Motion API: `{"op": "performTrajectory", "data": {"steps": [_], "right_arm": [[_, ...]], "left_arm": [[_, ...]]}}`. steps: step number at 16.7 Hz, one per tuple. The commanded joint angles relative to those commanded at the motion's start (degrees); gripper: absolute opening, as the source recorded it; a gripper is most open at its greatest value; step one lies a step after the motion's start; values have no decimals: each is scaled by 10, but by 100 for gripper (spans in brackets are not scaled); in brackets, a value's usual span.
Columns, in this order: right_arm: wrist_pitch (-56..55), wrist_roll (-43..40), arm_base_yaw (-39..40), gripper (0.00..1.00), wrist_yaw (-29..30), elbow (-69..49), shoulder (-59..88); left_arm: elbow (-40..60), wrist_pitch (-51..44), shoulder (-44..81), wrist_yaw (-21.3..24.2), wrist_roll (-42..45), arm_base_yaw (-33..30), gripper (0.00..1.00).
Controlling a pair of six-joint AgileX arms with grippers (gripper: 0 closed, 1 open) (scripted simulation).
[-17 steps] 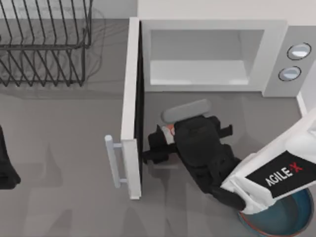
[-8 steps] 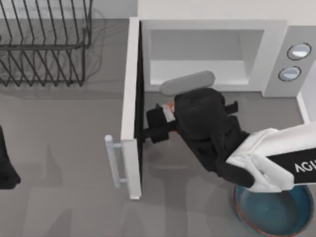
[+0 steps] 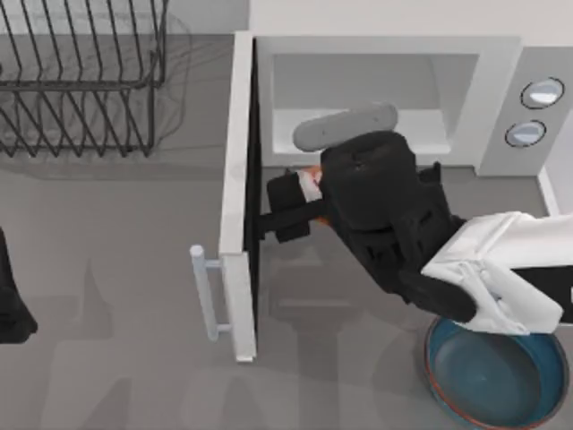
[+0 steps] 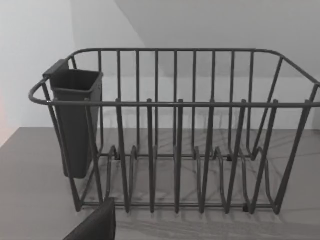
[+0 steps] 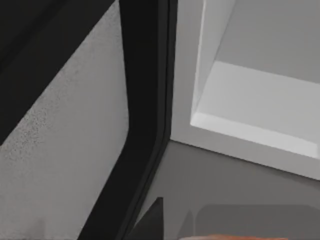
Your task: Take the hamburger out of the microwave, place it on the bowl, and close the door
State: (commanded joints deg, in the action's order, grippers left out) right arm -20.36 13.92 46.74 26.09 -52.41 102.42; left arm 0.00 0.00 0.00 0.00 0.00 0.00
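Observation:
The white microwave [image 3: 385,98] stands at the back with its pale cavity [image 5: 260,100] bare. Its door [image 3: 237,179] is swung out toward the front, dark inner face [image 5: 145,100] turned to my right gripper. My right gripper [image 3: 286,206] hovers just in front of the cavity's left part, pointing at the door, shut on the hamburger [image 3: 309,184], of which a whitish and orange sliver shows [image 5: 235,237]. The dark teal bowl [image 3: 501,381] sits at the front right, its far rim under my right arm. My left gripper [image 3: 9,305] is parked at the left edge.
A dark wire dish rack [image 3: 81,81] fills the back left corner, with a grey cup [image 4: 75,120] hung on its side. The door's pale bar handle [image 3: 206,291] sticks out to the left. Two round knobs [image 3: 534,112] sit on the microwave's right panel.
My right gripper has moved back toward the microwave's opening with the hamburger in it, and the arm has slid off most of the bowl. The left arm has stayed still.

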Motion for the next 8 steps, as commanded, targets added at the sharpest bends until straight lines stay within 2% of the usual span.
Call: {"op": "performTrajectory", "data": {"steps": [4,6,8], "right_arm": [[7,-12,-5,0,-18,4,3],[26,-48,-16,0,-59,9,3],[56,-108,-36,0,-125,16,3]], "left_arm": [[0,0,0,0,0,0,100],[0,0,0,0,0,0,100],[0,0,0,0,0,0,100]]}}
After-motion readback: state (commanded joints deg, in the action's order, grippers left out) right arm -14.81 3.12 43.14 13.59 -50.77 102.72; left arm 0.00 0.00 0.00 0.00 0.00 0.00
